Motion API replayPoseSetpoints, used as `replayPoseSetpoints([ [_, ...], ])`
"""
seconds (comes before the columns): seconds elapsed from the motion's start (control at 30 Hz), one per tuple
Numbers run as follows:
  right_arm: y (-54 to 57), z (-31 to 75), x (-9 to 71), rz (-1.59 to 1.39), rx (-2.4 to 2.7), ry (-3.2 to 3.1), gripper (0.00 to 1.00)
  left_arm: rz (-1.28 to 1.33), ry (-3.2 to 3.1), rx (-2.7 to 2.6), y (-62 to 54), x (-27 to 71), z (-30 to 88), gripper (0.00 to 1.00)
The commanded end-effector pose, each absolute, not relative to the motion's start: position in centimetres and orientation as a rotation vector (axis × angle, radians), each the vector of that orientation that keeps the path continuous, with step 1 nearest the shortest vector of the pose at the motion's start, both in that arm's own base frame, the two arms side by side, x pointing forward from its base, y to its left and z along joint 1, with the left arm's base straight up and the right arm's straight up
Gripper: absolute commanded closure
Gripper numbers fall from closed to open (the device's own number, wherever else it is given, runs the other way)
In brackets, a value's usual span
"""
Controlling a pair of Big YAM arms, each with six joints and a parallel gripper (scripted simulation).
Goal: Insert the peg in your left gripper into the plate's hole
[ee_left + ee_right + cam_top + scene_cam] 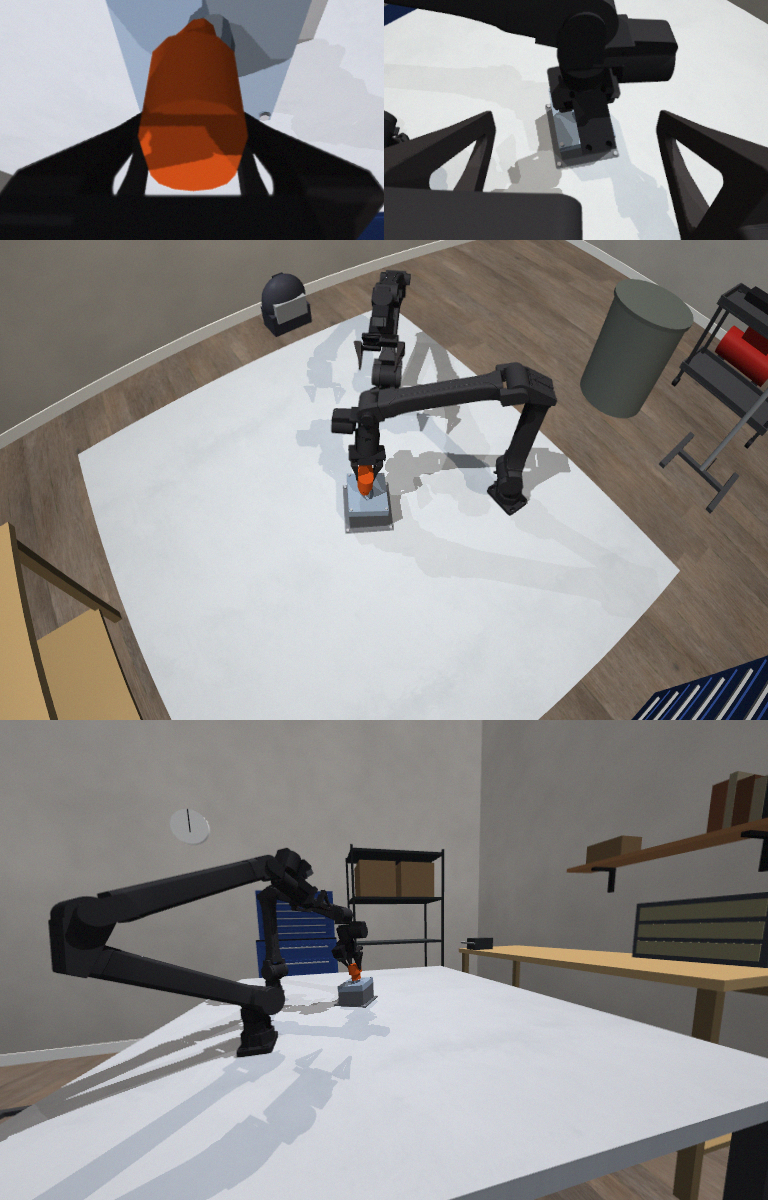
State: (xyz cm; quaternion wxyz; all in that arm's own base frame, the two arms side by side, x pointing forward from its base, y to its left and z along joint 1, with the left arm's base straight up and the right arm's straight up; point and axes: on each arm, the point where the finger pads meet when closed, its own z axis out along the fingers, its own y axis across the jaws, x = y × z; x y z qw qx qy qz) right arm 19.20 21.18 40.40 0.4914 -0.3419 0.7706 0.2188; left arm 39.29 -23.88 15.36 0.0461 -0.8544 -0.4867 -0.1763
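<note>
An orange peg [365,480] [355,971] [194,85] stands over the blue-grey plate [368,506] [127,35] [567,134], which tops a dark block. My left gripper [367,469] [193,119] is shut on the peg, pointing down, with a finger on each side. The peg's narrow lower end is at or just above the plate, beside a dark patch in the left wrist view. The hole cannot be made out clearly, nor whether the tip is in it. My right gripper [380,363] is open and empty, away from the plate, facing it.
The block's flange [368,530] [586,162] with small screws rests on the white table [237,579] [481,1082]. The left arm reaches over the table to the block and hides part of the plate in the right wrist view. The right arm is beyond it in the top view.
</note>
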Motion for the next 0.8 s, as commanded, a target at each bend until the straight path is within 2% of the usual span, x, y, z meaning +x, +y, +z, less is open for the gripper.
replayPoseSetpoints([
  [0.0,21.1,41.8,19.3,0.533,-0.817,1.852,0.00,-0.582,-1.559,-2.611,-24.1,40.7,17.0,0.60],
  [0.77,21.1,41.8,19.3,0.533,-0.817,1.852,0.00,-0.566,-1.584,-2.587,-23.3,40.1,16.5,0.60],
])
